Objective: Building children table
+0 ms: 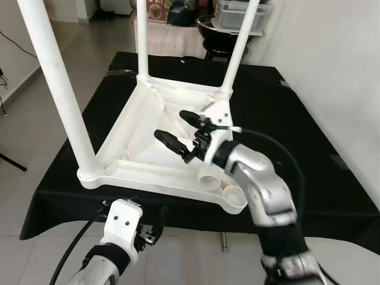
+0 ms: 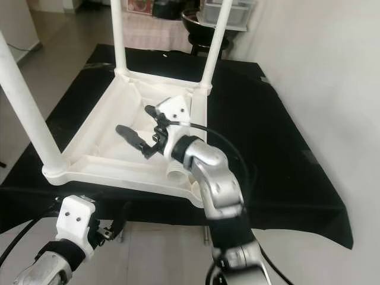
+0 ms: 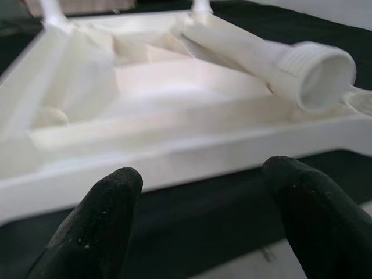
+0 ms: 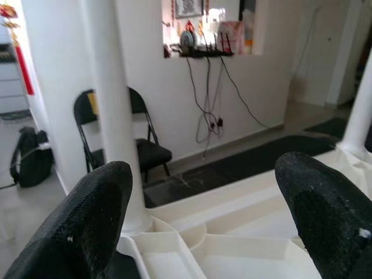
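Note:
A white plastic children's table [image 1: 142,113] lies upside down on a black-covered table [image 1: 297,119]. Three white legs stand upright in its corners: near left [image 1: 59,89], far left [image 1: 142,38] and far right [image 1: 240,41]. A loose leg [image 3: 261,55] lies inside the tabletop, its threaded end [image 1: 208,175] beside the empty near-right corner socket [image 1: 234,195]. My right gripper [image 1: 169,124] hovers open over the inside of the tabletop, just above the loose leg, holding nothing. My left gripper [image 3: 200,174] is open, low in front of the table's near edge.
The black cloth's front edge lies just beyond my left wrist [image 1: 124,222]. A white wall runs along the right. A dark round grill [image 1: 219,29] and a plastic box [image 1: 240,15] stand behind the table. A folding chair [image 4: 142,133] stands off to the left side.

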Available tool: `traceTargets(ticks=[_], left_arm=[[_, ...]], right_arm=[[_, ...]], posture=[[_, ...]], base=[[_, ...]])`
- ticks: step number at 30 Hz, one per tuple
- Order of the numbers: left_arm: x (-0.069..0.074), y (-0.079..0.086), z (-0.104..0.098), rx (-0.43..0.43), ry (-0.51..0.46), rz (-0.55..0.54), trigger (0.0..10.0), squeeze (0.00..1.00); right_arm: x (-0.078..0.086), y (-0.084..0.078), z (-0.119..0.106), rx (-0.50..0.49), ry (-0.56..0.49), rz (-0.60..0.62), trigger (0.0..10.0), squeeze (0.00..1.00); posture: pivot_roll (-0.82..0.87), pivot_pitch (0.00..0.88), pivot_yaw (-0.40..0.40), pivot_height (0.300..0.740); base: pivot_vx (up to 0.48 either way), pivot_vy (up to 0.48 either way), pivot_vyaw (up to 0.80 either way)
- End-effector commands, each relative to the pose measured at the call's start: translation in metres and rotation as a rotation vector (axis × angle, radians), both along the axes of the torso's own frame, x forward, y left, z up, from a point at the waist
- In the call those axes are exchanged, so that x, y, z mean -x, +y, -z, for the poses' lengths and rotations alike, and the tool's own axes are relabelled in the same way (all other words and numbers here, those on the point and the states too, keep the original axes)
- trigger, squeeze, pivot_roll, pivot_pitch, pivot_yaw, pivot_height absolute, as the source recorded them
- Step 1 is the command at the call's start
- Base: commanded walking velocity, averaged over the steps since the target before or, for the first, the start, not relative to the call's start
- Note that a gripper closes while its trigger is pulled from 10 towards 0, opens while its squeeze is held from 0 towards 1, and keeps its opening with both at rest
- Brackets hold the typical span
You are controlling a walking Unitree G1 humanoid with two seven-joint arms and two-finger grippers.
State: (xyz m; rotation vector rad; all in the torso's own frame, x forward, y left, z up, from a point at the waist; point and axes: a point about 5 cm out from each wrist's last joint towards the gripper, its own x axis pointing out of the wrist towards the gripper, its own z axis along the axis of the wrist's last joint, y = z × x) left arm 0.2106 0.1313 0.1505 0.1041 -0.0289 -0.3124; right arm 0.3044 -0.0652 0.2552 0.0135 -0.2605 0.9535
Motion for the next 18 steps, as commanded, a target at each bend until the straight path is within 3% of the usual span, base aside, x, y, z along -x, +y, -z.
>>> traceTargets(ticks=[1, 8, 12, 16, 18], left_arm=[[-0.002, 0.001, 0.002, -0.014, -0.003, -0.001, 10.0, 0.0], [-0.005, 0.002, 0.003, -0.016, -0.01, -0.013, 10.0, 0.0], [-0.005, 0.001, 0.006, -0.016, -0.004, -0.003, 10.0, 0.0], [-0.005, 0.001, 0.007, -0.02, -0.003, 0.007, 10.0, 0.0], [-0.006, 0.0, 0.009, -0.029, 0.002, 0.027, 10.0, 0.0]], right_arm=[[0.004, -0.002, -0.001, 0.005, -0.012, 0.001, 10.0, 0.0], [0.005, -0.024, -0.001, 0.104, -0.062, 0.041, 10.0, 0.0], [0.023, -0.042, 0.002, 0.217, -0.099, -0.026, 10.0, 0.0], [0.03, -0.045, 0.006, 0.256, -0.099, -0.037, 10.0, 0.0], [0.036, -0.048, 0.021, 0.351, -0.105, -0.024, 10.0, 0.0]], posture=[[-0.06, 0.067, -0.082, 0.74], [-0.06, 0.057, -0.084, 0.74], [-0.07, 0.05, -0.081, 0.74], [-0.07, 0.05, -0.081, 0.74], [-0.07, 0.047, -0.071, 0.74]], base=[[0.0, 0.0, 0.0], [0.0, 0.0, 0.0], [0.0, 0.0, 0.0], [0.0, 0.0, 0.0], [0.0, 0.0, 0.0]])
